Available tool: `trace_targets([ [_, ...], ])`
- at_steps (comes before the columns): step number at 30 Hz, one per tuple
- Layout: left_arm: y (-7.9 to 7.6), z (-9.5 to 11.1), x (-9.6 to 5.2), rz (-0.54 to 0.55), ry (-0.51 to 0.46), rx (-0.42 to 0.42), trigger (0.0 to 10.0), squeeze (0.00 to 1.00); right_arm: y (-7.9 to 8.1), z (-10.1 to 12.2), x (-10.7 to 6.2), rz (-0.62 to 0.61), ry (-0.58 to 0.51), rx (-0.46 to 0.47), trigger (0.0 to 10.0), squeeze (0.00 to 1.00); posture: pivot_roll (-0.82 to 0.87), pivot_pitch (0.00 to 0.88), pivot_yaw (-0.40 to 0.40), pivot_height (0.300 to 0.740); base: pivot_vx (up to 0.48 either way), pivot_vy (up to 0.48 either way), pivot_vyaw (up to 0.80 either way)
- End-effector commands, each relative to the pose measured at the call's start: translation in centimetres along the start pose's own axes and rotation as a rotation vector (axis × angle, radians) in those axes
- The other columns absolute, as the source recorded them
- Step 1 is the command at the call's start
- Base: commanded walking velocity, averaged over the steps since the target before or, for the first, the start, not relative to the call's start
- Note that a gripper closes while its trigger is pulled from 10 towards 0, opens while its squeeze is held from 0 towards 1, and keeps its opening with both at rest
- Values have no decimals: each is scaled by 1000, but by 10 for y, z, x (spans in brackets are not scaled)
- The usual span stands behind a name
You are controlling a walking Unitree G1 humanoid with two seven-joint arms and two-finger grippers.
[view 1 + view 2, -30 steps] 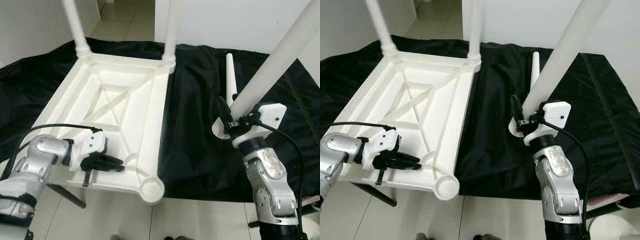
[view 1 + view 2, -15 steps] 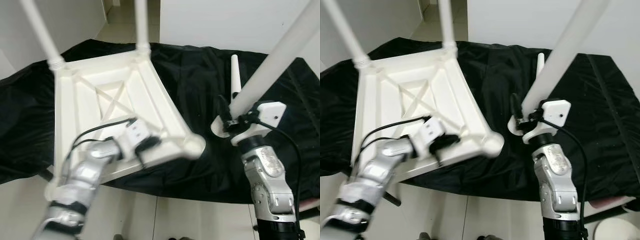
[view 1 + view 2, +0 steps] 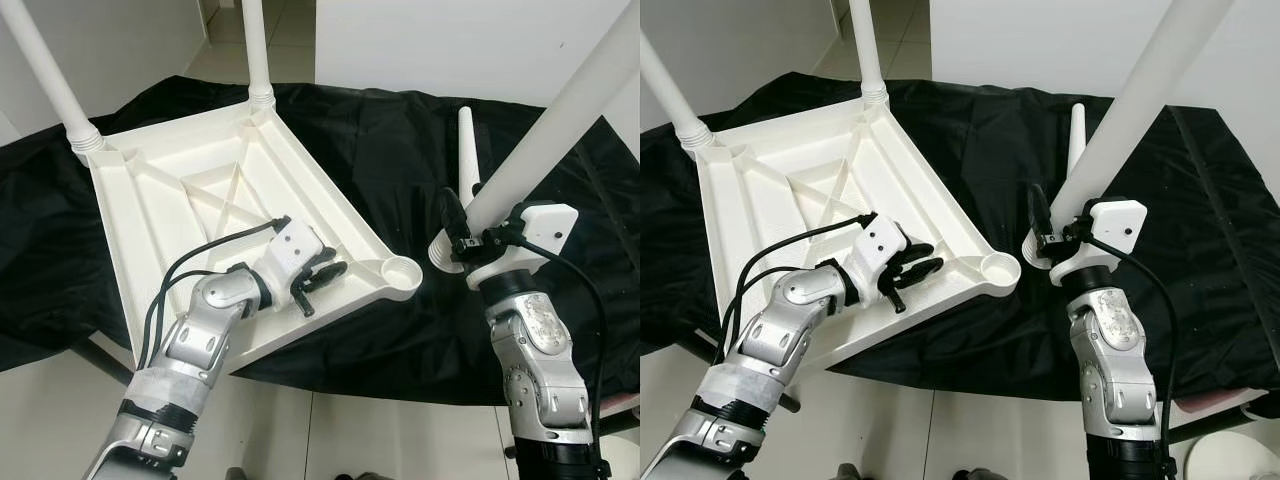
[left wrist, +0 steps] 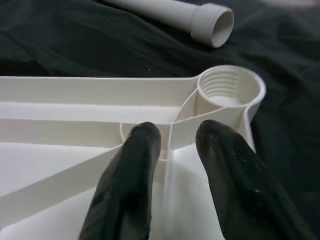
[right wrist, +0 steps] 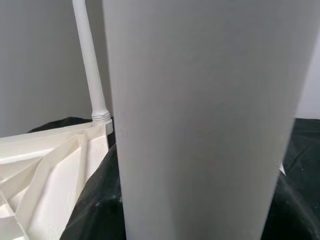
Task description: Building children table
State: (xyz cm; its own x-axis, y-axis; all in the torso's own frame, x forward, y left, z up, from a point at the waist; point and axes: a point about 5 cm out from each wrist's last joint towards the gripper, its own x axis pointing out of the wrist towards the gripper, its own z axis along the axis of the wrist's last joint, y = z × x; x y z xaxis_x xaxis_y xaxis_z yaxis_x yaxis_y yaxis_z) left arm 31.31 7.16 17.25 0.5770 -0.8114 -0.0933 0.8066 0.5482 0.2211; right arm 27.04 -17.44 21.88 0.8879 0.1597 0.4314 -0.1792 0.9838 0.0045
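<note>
Black cloth (image 3: 400,170) covers the low surface before me, with pale floor tiles at its near edge and white walls behind. On the cloth lies the white plastic tabletop (image 3: 190,210), upside down so its ribs and corner sockets face up, which is how the legs must go in. Two legs (image 3: 255,50) already stand in the far corners.

My left gripper (image 3: 322,281) reaches over the near rim, jaws open astride one rib beside the empty threaded socket (image 3: 403,269); in the left wrist view a fingertip (image 4: 141,142) sits on each side of that rib. I judge this hand is there to steady the tabletop and turn the open corner toward my other arm.

My right gripper (image 3: 462,238) clasps a third leg (image 3: 560,115) near its threaded end, the long shaft slanting up and away, the end hanging just beside the socket and apart from it. A fourth leg (image 3: 467,155) lies spare on the cloth behind.

Next, I think, the thread must meet the socket squarely, or it will cross-thread.
</note>
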Motion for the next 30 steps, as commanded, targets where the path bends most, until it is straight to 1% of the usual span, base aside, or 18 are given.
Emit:
trace_targets([
  [1, 4, 7, -2, 11, -18, -45, 10000, 0, 0, -1, 0, -5, -4, 9, 10000, 0, -39, 86, 9, 740, 0, 0, 0],
  [2, 4, 7, -2, 11, -18, -45, 10000, 0, 0, -1, 0, -5, -4, 9, 10000, 0, -39, 86, 9, 740, 0, 0, 0],
  [4, 12, 11, -5, 59, -19, -154, 10000, 0, 3, -8, 3, -12, 43, 4, 10000, 0, -40, 78, 1, 740, 0, 0, 0],
  [7, 18, 11, -9, 104, -26, -179, 10000, 0, 4, -16, 5, -27, 91, 5, 10000, 0, -45, 72, -2, 740, 0, 0, 0],
  [12, 18, 7, -17, 141, -54, -197, 10000, 0, 5, -24, 9, -36, 140, 19, 10000, 0, -45, 56, -12, 740, 0, 0, 0],
  [13, 16, 6, -21, 141, -66, -233, 10000, 0, 6, -29, 12, -31, 159, 16, 10000, 0, -42, 48, -22, 740, 0, 0, 0],
  [14, 16, 6, -21, 141, -66, -233, 10000, 0, 6, -29, 12, -31, 159, 16, 10000, 0, -42, 48, -22, 740, 0, 0, 0],
  [16, 7, 4, -31, 111, -96, -274, 10000, 0, 10, -36, 17, 8, 180, -7, 10000, 0, -41, 26, -33, 740, 0, 0, 0],
  [18, 4, 3, -34, 100, -100, -283, 10000, 0, 12, -37, 18, 19, 184, -13, 10000, 0, -41, 26, -33, 740, 0, 0, 0],
  [19, -8, 4, -40, 26, -116, -303, 10000, 0, 15, -39, 22, 46, 179, -18, 10000, 0, -45, 10, -35, 740, 0, 0, 0],
  [20, -8, 4, -40, 26, -116, -303, 10000, 0, 15, -39, 22, 46, 179, -18, 10000, 0, -45, 10, -35, 740, 0, 0, 0],
  [21, -21, 6, -44, -40, -124, -304, 10000, 0, 18, -40, 26, 74, 174, -13, 10000, 0, -41, 2, -34, 740, 0, 0, 0],
  [22, -21, 6, -44, -40, -124, -304, 10000, 0, 18, -40, 26, 74, 174, -13, 10000, 0, -41, 2, -34, 740, 0, 0, 0],
  [24, -42, 10, -44, -138, -128, -264, 10000, 0, 23, -42, 35, 116, 155, 1, 10000, 0, -26, 0, -35, 740, 0, 0, 0],
  [25, -42, 10, -44, -138, -128, -264, 10000, 0, 23, -42, 35, 116, 155, 1, 10000, 0, -26, 0, -35, 740, 0, 0, 0],
  [26, -48, 12, -39, -141, -139, -242, 10000, 0, 25, -42, 38, 130, 144, 5, 10000, 0, -20, 0, -36, 740, 0, 0, 0],
  [27, -48, 12, -39, -141, -139, -242, 10000, 0, 25, -42, 38, 130, 144, 5, 10000, 0, -20, 0, -36, 740, 0, 0, 0],
  [30, -57, 14, -29, -134, -160, -250, 10000, 0, 28, -49, 42, 140, 157, 32, 10000, 0, -13, 2, -41, 740, 0, 0, 0],
])
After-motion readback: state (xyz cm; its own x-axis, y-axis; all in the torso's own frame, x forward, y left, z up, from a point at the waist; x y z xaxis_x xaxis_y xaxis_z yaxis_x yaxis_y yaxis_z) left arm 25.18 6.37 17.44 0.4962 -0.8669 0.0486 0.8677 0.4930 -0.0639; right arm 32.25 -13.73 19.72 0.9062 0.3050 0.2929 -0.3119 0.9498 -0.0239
